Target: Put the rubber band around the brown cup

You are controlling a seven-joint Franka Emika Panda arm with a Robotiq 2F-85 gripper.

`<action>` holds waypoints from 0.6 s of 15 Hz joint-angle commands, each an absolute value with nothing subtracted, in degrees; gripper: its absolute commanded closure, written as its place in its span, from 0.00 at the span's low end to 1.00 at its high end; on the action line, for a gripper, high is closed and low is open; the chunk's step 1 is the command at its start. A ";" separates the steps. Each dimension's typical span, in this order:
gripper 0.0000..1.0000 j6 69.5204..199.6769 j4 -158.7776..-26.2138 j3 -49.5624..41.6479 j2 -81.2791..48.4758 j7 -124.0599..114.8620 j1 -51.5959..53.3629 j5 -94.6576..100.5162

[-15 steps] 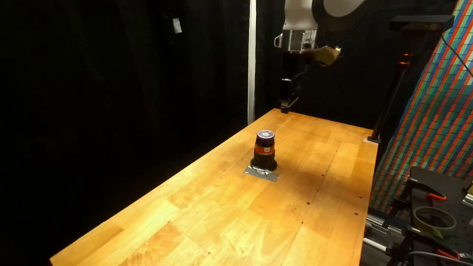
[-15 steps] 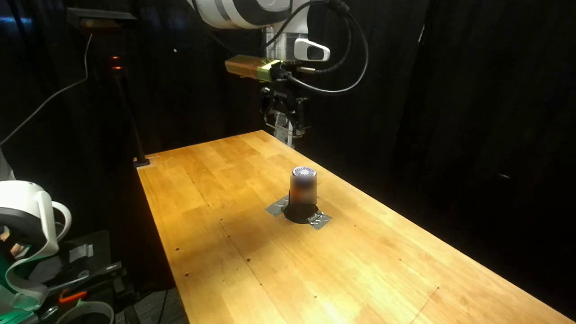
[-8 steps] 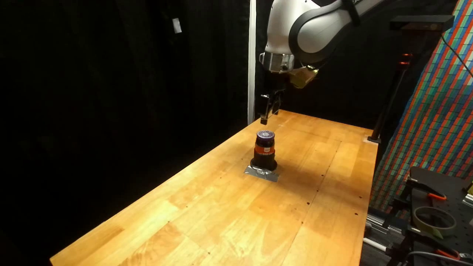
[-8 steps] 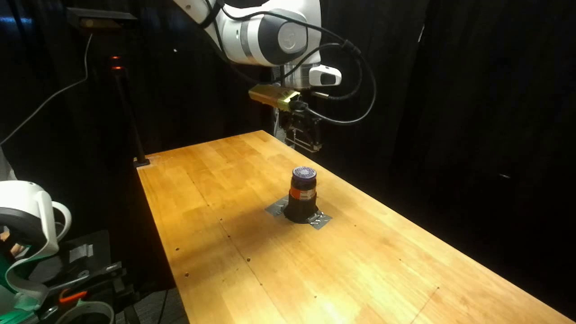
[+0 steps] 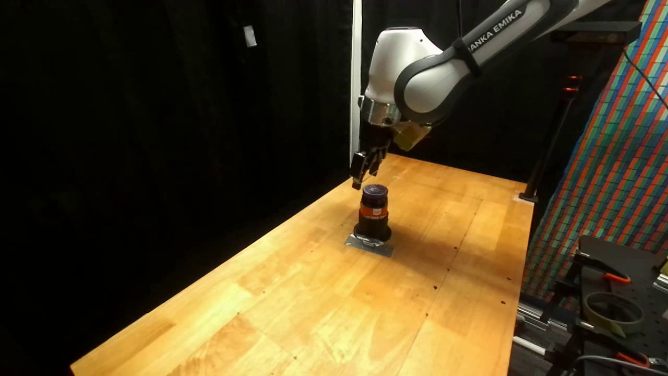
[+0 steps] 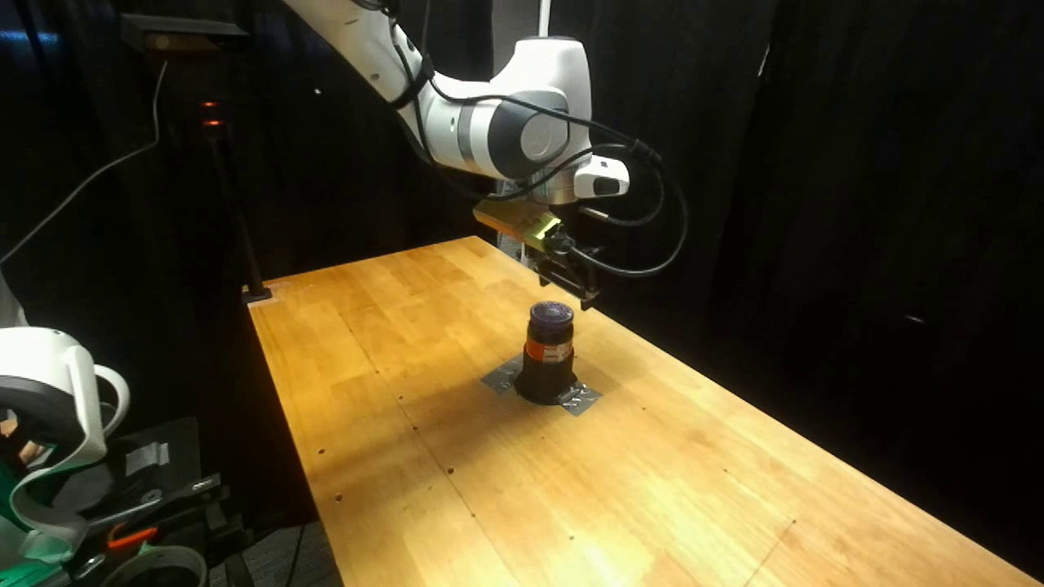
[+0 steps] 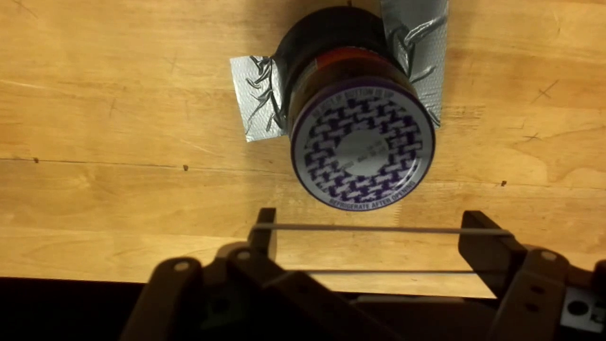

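Observation:
The brown cup, a small dark cylinder with an orange-red band and a pale purple-and-white patterned top, stands upright on the wooden table in both exterior views (image 5: 373, 211) (image 6: 550, 352) and in the wrist view (image 7: 362, 151). Its dark base is held by grey tape. My gripper (image 7: 369, 244) is open. The rubber band (image 7: 367, 229) is stretched around both fingers (image 7: 490, 251), with two strands spanning the gap. In both exterior views the gripper (image 5: 365, 179) (image 6: 565, 293) is above the cup's top and off to one side, apart from it.
Grey tape strips (image 5: 368, 246) stick to the table (image 5: 334, 313) at the cup's foot. A camera stand (image 5: 543, 141) rises at the table's far corner. A dark side cart with a tape roll (image 5: 614, 313) stands beside the table.
The arm has come down and across toward the cup, carrying the stretched band. In the exterior views the gripper is now close to the cup's top. The cup has not moved.

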State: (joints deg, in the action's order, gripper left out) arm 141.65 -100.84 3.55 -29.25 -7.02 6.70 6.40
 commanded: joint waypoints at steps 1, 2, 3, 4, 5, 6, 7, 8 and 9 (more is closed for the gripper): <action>0.00 143.60 -98.28 2.28 -32.08 -6.74 7.12 6.05; 0.00 143.61 -98.11 2.24 -32.62 -6.52 7.00 5.81; 0.00 143.58 -98.19 2.02 -32.81 -6.64 7.10 5.93; 0.00 143.50 -98.14 1.90 -33.11 -6.58 7.08 5.92; 0.00 143.99 -98.50 1.88 -33.23 -6.49 7.00 5.84; 0.00 144.73 -98.70 1.59 -33.42 -6.76 7.15 6.12; 0.00 144.49 -98.78 1.81 -33.54 -6.42 6.95 5.78; 0.00 143.95 -98.84 2.10 -33.62 -6.06 6.73 5.35; 0.00 143.63 -99.04 2.38 -33.58 -5.73 6.53 4.96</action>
State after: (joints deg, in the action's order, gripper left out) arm 143.48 -100.10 2.19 -32.87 -6.98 6.67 6.34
